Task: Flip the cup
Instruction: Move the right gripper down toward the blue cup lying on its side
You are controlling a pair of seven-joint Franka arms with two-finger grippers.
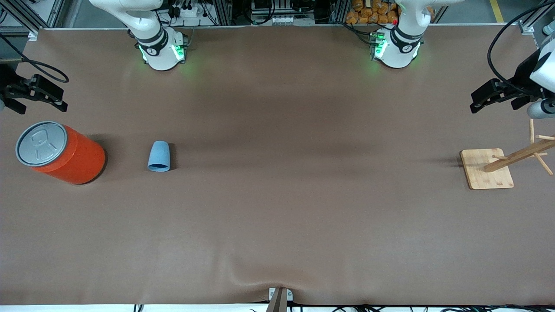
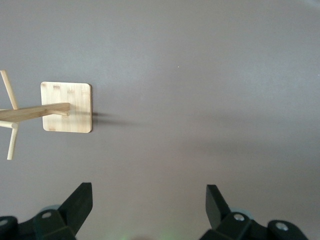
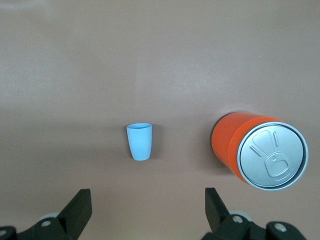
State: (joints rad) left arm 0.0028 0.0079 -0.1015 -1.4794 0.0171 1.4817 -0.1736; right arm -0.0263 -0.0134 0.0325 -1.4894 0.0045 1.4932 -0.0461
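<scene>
The cup [image 1: 159, 156] lies on its side on the worktop [image 1: 277, 208], untouched; both claws, right [image 3: 146, 212] and left [image 2: 149, 210], hover open (waiting).

The cup [image 1: 159, 156] looks like matt, smooth light-blue plastic, and the orange can [image 1: 71, 158] beside it, toward the right arm's end of the table, has a slightly glossy body under a dull grey metal-looking lid [image 1: 41, 143] with a stamped pull-tab outline. The table [image 1: 277, 216] is covered in a matt brown sheet, like cloth or felt, faintly rippled at the edge nearest the front camera. Well apart from the cup, toward the left arm's end, the rack [image 1: 498, 167] is pale unvarnished wood with visible grain; both grippers' fingers [image 3: 77, 207] look like matt black plastic.
</scene>
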